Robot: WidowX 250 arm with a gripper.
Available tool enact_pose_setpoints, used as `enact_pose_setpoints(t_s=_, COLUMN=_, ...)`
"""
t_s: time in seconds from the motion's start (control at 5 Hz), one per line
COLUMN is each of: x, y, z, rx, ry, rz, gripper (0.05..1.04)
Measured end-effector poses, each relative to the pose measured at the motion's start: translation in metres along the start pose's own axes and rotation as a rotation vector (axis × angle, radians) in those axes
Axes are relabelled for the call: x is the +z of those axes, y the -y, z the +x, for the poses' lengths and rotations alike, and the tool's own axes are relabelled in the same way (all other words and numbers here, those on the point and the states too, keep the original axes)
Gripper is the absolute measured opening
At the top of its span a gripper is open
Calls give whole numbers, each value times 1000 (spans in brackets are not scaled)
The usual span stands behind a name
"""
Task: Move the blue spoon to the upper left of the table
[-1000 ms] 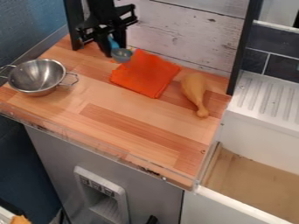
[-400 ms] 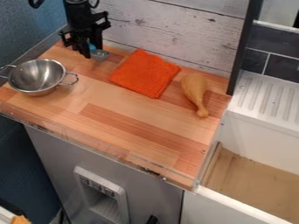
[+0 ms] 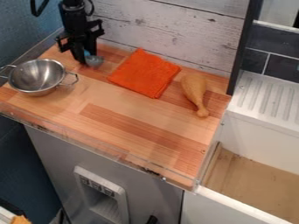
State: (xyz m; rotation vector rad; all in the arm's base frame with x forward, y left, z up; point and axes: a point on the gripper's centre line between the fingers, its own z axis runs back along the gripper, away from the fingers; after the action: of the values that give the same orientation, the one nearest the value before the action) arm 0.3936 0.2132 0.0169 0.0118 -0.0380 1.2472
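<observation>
Black arm (image 3: 73, 18) at upper left, jaws down, holding blue spoon (image 3: 94, 61)

the two-handled bowl (image 3: 35, 78) is smooth, glossy metal, the tabletop (image 3: 125, 116) is grained wood with a soft sheen, and the folded cloth (image 3: 144, 73) looks matt and lightly creased. the toy drumstick (image 3: 194, 89) looks like smooth plastic with a faint shine, while the wall boards (image 3: 169, 33) seem knotty, weathered wood and the cabinet front (image 3: 146, 197) is smooth, metallic grey.
</observation>
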Motion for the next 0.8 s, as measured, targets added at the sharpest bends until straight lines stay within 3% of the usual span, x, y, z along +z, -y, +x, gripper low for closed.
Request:
enact_pose_setpoints(t_s=0.2, x=-6, y=-2, z=-2, rx=1, ry=21, rz=19, gripper=401)
enact_pose_setpoints(t_s=0.6, x=-6, y=-1, z=-7, rx=-18, ry=9, rz=24, gripper=964)
enact_pose_setpoints(t_s=0.8, x=-1, y=6, z=-18, rx=-59, ry=22, rz=25, gripper=1004)
